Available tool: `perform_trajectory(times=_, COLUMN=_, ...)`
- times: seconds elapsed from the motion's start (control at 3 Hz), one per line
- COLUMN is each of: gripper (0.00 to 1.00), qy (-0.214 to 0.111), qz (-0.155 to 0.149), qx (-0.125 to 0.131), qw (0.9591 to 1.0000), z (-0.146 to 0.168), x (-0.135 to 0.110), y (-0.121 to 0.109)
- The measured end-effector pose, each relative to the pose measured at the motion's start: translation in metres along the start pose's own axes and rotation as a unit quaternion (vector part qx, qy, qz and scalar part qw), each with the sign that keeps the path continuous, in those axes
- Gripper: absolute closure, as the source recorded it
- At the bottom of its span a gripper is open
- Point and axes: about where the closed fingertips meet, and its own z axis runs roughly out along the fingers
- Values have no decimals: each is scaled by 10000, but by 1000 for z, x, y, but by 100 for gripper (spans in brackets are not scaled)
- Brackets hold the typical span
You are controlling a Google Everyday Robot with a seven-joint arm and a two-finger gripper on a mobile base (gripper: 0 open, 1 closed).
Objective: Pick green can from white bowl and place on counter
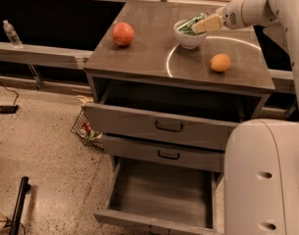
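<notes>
In the upper right of the frame, the small shiny green metal can (187, 25) sits inside the small round white bowl (188, 41). The bowl stands on the flat grey-brown glossy counter (149, 58), right by a faint round ring mark (167, 65). The can lies tilted and pokes up over the rim, so it can be reached from above.

The robot's white arm comes in from the right edge. Its gripper (200, 25) is at the top of the bowl, right beside the can and likely touching it. It is there because the can has to come out first. Whether the gripper is open or closed on the can cannot be told.

A round orange fruit (220, 62) lies a little lower right of the bowl, and a round red apple (123, 34) lies to the left. The bare counter between them looks like a good spot for the can.
</notes>
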Motion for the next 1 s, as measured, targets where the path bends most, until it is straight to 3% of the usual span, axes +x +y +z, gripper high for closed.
perform_trajectory(times=0.33, gripper=19, qy=34, qz=114, qx=-181, qw=9998, z=5, x=9, y=6)
perform_trajectory(times=1.0, gripper=54, qy=-41, qz=3, qx=-587, qw=9983, z=22, x=4, y=29)
